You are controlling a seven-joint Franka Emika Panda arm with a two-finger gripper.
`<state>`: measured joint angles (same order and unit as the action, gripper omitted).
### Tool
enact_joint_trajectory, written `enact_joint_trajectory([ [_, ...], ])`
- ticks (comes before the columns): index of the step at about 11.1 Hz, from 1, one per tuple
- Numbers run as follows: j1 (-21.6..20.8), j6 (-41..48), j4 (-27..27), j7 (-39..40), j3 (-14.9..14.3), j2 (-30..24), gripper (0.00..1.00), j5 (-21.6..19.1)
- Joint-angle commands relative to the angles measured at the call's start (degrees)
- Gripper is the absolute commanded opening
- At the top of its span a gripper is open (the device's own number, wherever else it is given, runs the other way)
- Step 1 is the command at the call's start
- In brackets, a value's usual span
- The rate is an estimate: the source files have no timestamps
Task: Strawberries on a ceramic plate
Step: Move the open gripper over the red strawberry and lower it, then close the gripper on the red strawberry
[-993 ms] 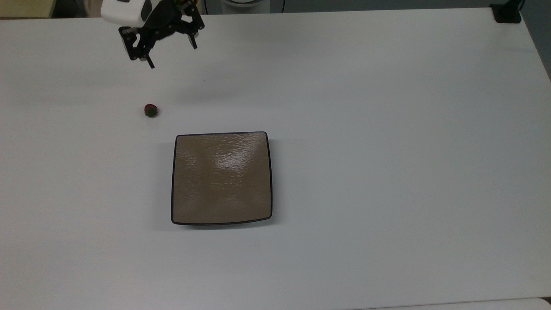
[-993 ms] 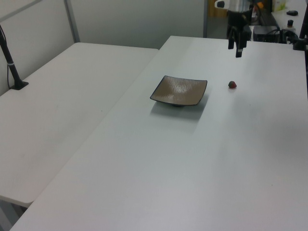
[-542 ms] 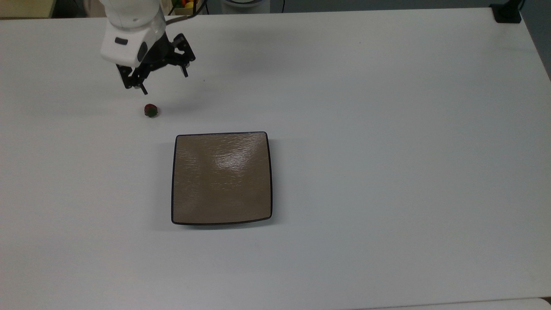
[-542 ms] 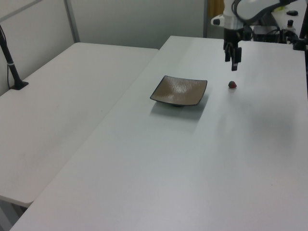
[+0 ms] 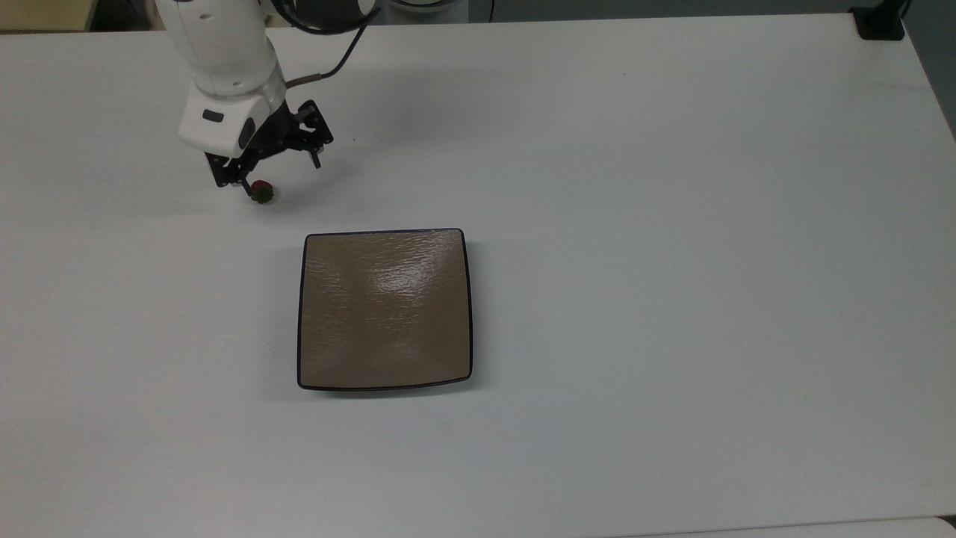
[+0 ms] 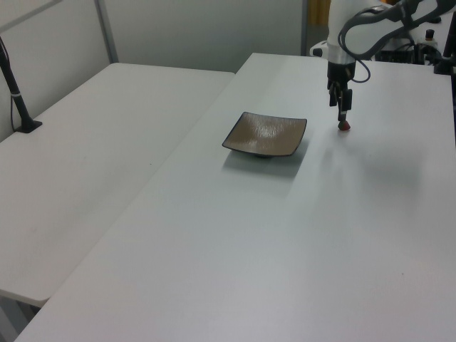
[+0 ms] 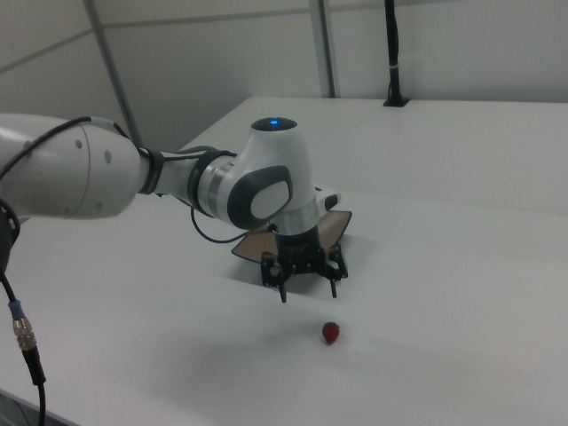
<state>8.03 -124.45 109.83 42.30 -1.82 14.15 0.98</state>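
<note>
A tiny red strawberry [image 5: 261, 191] with a green cap lies on the white table, up and to the left of the plate in the top view. It also shows in the left view [image 6: 344, 125] and in the right view [image 7: 330, 334]. The square tan-brown ceramic plate [image 5: 385, 310] [image 6: 265, 134] has nothing on it, and in the right view the arm partly hides the plate [image 7: 342, 222]. My gripper [image 5: 281, 175] [image 6: 343, 112] [image 7: 309, 295] is open and hangs just above the strawberry. Both fingertips are still clear above the berry, and nothing is held.
A black clamp [image 5: 880, 22] sits at the table's far right corner in the top view. In the left view a second white table [image 6: 85, 157] with a black pole [image 6: 18, 100] adjoins on the left. A cable [image 7: 22, 346] hangs at the right view's lower left.
The arm has come down and moved toward the strawberry, so the open gripper is now just over it. Strawberry and plate have not moved.
</note>
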Motion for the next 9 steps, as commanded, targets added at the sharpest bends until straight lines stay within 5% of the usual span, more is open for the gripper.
enact_joint_trajectory([
  [1,-0.1,-2.3,1.0,1.0,-1.3,1.7,1.0,2.0],
  [5,0.6,-4.7,1.1,1.0,-1.4,3.7,1.0,4.5],
  [9,0.6,-5.0,1.8,1.0,-1.6,4.0,0.83,7.9],
])
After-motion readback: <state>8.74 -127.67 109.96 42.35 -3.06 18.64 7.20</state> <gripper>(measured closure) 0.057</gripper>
